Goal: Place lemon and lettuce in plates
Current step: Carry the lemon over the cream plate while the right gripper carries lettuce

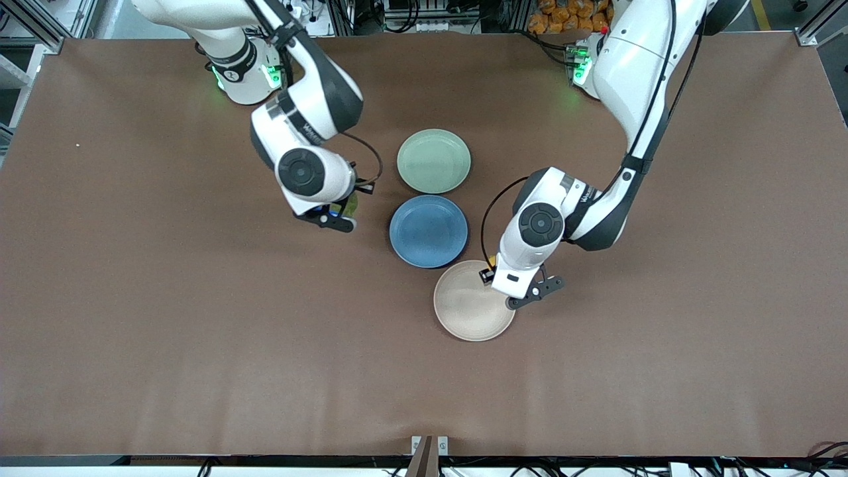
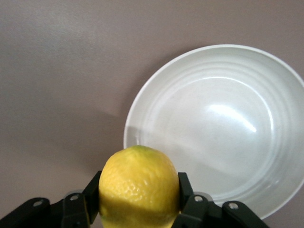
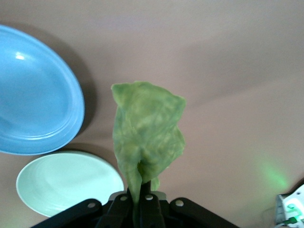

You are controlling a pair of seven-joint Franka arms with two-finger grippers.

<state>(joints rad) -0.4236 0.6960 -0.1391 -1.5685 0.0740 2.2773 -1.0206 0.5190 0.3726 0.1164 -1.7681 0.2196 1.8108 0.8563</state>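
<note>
My left gripper [image 1: 503, 278] is shut on the yellow lemon [image 1: 491, 270] and holds it over the rim of the beige-pink plate [image 1: 470, 308]. In the left wrist view the lemon [image 2: 137, 180] sits between the fingers [image 2: 186, 190], with the empty plate [image 2: 213, 128] below. My right gripper [image 1: 338, 213] is shut on the green lettuce [image 1: 350, 204] over bare table, beside the blue plate toward the right arm's end. In the right wrist view the lettuce [image 3: 147, 128] hangs from the closed jaws. The mint plate [image 1: 434, 161] is empty and also shows in the right wrist view [image 3: 66, 183].
A blue plate [image 1: 428, 230] lies empty between the mint and beige-pink plates; it also shows in the right wrist view [image 3: 33, 95]. The three plates form a row in the middle of the brown table [image 1: 199, 344].
</note>
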